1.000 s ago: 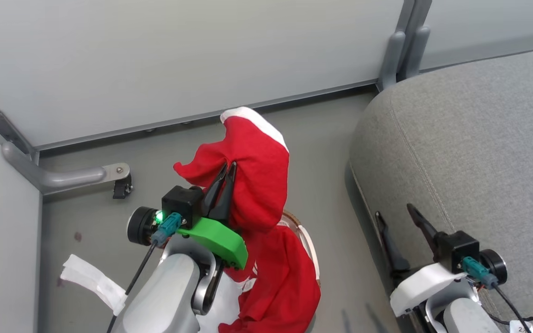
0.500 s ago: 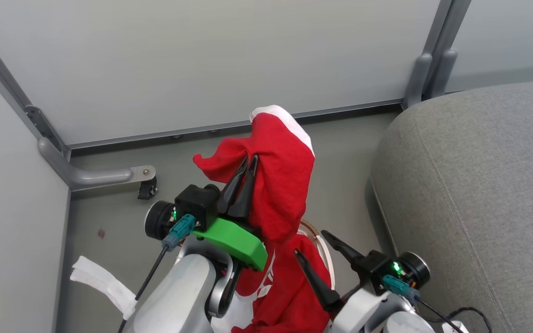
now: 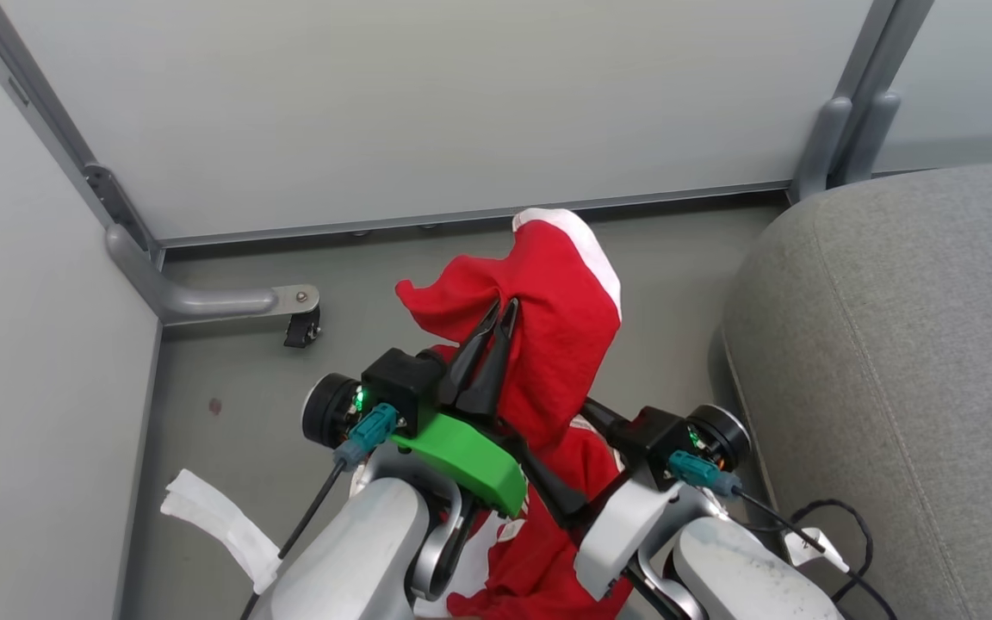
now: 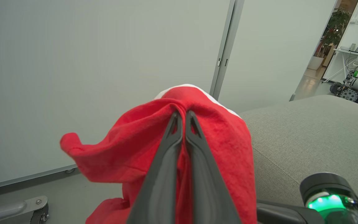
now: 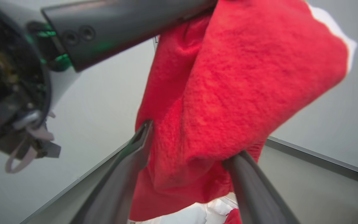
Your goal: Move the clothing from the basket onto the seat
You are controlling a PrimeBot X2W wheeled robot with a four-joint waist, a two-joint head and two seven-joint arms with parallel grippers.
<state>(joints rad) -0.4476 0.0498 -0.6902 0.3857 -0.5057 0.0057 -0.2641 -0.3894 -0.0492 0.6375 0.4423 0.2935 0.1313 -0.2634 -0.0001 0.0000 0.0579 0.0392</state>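
Over grey floor (image 3: 238, 387) left of the seat (image 3: 909, 362), the clothing (image 3: 565, 327) hangs pinched in the left gripper (image 3: 496, 320); the right gripper (image 5: 193, 140), spread wide, has swung from the seat to straddle it, probably for a second grip.

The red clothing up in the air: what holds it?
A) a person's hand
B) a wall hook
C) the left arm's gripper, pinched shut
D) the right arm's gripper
C: the left gripper is shut on a fold of the red clothing, while the right gripper stands open.
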